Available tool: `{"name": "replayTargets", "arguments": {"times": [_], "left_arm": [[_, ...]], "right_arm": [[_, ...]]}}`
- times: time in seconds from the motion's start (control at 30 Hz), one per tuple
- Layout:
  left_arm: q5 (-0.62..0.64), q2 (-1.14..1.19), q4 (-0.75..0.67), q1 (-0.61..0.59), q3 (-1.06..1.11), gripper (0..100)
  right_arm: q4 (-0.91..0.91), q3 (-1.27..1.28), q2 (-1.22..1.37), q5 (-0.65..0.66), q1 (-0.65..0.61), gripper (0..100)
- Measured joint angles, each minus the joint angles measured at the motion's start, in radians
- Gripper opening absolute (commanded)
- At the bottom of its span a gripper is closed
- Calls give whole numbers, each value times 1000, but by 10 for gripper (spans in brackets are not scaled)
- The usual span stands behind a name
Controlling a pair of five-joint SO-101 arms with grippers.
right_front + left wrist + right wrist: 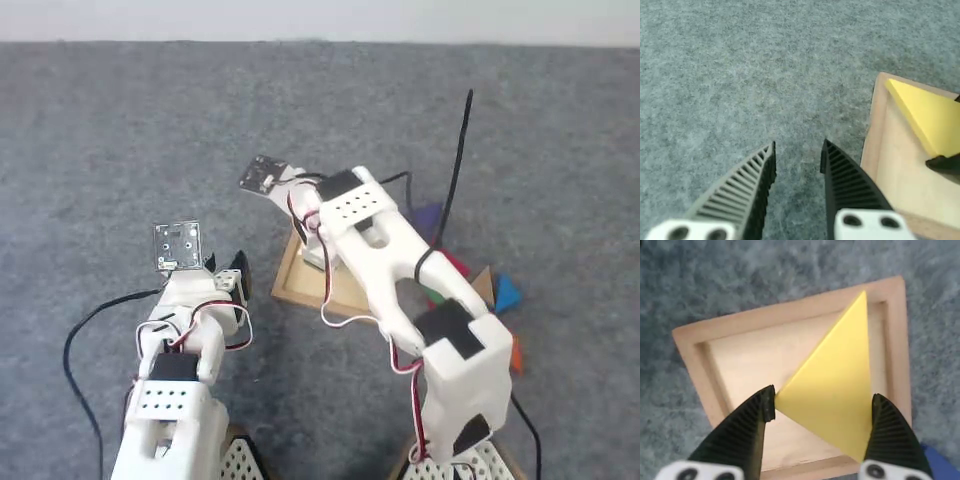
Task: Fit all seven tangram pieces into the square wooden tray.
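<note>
The square wooden tray (790, 315) lies on the grey carpet, and a large yellow triangle (835, 390) is held over it in my right gripper. My right gripper (822, 405) hangs over the tray, closed on the triangle, one fingertip on either side of it. In the high view the right arm (370, 235) covers most of the tray (290, 285). My left gripper (797, 150) is open and holds nothing, low over the carpet beside the tray's edge (872, 135). The yellow triangle (930, 117) also appears there.
Loose pieces lie on the carpet to the right of the tray: purple (428, 215), red (455, 262), green (435, 297), blue (505, 292) and orange (516, 352). A black cable (458, 160) runs upward behind them. Open carpet spreads to the left and back.
</note>
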Motion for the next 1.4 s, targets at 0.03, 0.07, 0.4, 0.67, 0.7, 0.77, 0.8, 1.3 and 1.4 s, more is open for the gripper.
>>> {"name": "replayTargets", "arguments": {"times": [0.03,0.07,0.4,0.67,0.7,0.77,0.8,1.3,1.4], "left_arm": [[0,0,0,0,0,145],[0,0,0,0,0,145],[0,0,0,0,0,145],[0,0,0,0,0,145],[0,0,0,0,0,145],[0,0,0,0,0,145],[0,0,0,0,0,145],[0,0,0,0,0,145],[0,0,0,0,0,145]], "right_arm": [[0,-11,12,0,5,187],[0,-17,21,2,9,187],[0,-61,109,146,74,325],[64,-103,110,230,77,420],[91,-127,110,233,77,420],[144,-186,110,235,77,420],[180,-222,110,235,77,420],[557,-459,-210,252,476,334],[519,-242,-219,301,548,336]]}}
